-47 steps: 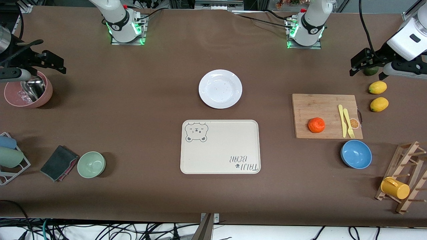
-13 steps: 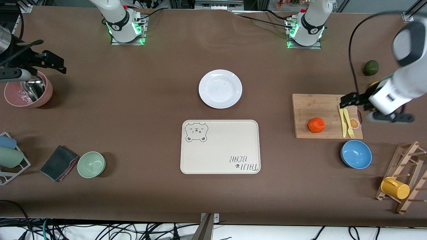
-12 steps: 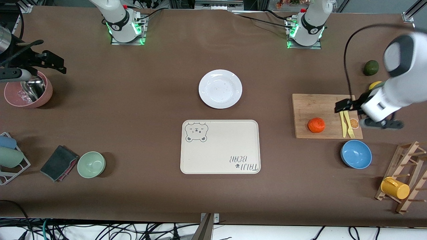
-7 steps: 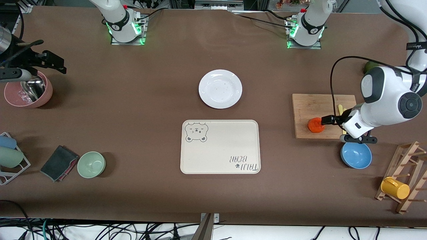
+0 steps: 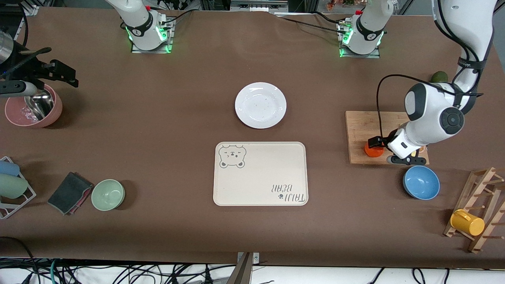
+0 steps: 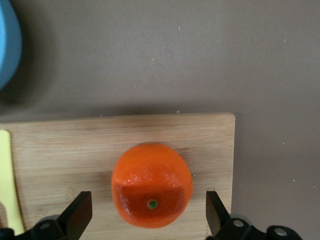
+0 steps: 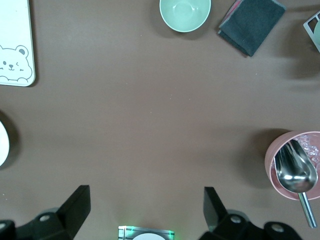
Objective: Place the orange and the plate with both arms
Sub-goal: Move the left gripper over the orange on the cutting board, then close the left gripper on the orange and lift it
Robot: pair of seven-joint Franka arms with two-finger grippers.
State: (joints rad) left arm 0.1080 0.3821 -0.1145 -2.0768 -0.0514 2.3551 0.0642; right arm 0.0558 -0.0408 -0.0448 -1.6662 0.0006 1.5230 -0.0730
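Note:
The orange (image 6: 151,185) sits on the wooden cutting board (image 6: 60,150) toward the left arm's end of the table. In the front view the orange (image 5: 371,151) is partly covered by my left gripper (image 5: 375,143). My left gripper (image 6: 148,216) is open and low over the orange, with one finger on each side and a gap at both. The white plate (image 5: 260,105) lies empty mid-table, farther from the front camera than the beige bear tray (image 5: 260,173). My right gripper (image 5: 67,75) is open and empty and waits high over the table, well to the side of the pink bowl (image 5: 33,108); it also shows in the right wrist view (image 7: 146,202).
A blue bowl (image 5: 421,182) stands just nearer the front camera than the board (image 5: 367,124). A dark green fruit (image 5: 438,76) and a wooden rack with a yellow cup (image 5: 467,222) are at that end. A green bowl (image 5: 108,194) and a dark cloth (image 5: 70,192) lie at the right arm's end.
My left arm came almost straight down, and its open gripper now straddles the orange. The right arm has not moved.

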